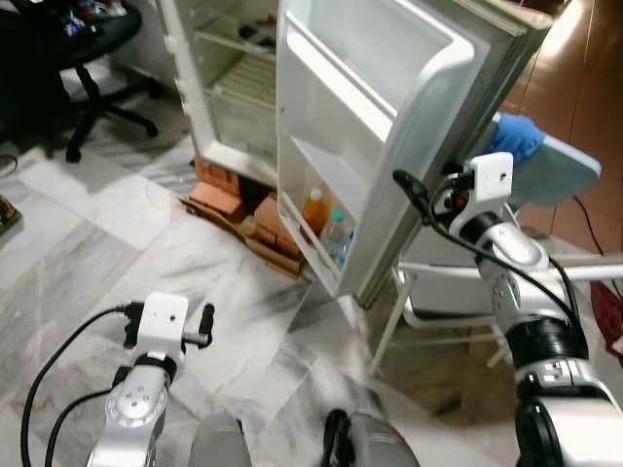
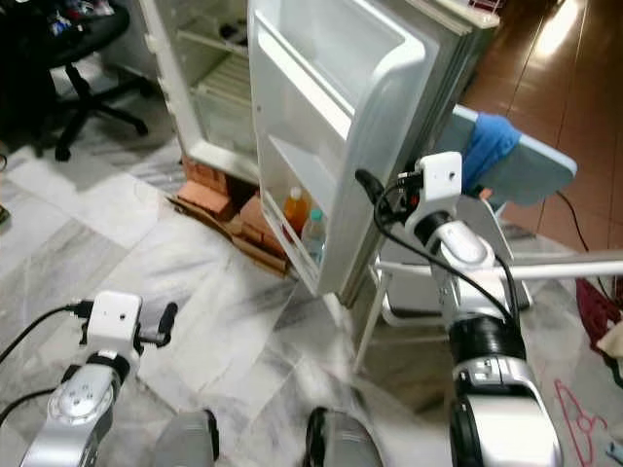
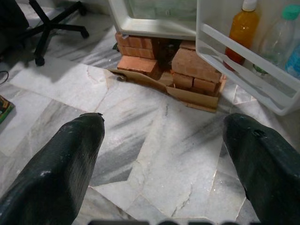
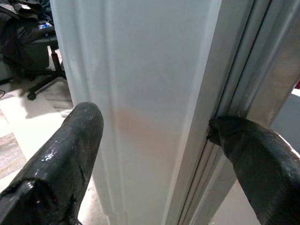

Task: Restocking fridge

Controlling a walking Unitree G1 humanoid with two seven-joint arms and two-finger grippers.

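The white fridge [image 1: 234,92] stands open, its door [image 1: 389,88] swung out toward me. In the door's lowest shelf sit an orange juice bottle [image 1: 312,211] and a clear bottle with a teal cap [image 1: 335,232]. My right gripper [image 4: 154,154] is raised at the door's free edge, open, one finger [image 4: 70,150] on the inner white side and the other finger [image 4: 253,154] against the outer metal edge. Low over the marble floor, my left gripper [image 3: 164,140] is open with nothing in it, facing the bricks and the bottles [image 3: 243,28].
Red bricks [image 3: 197,65] on flattened cardboard prop the fridge. A black office chair [image 1: 88,58] stands at the far left. Behind the door on the right is a white metal stand [image 1: 428,292] with a padded board and a blue cloth [image 1: 511,136]. Marble floor [image 1: 117,243] lies before the fridge.
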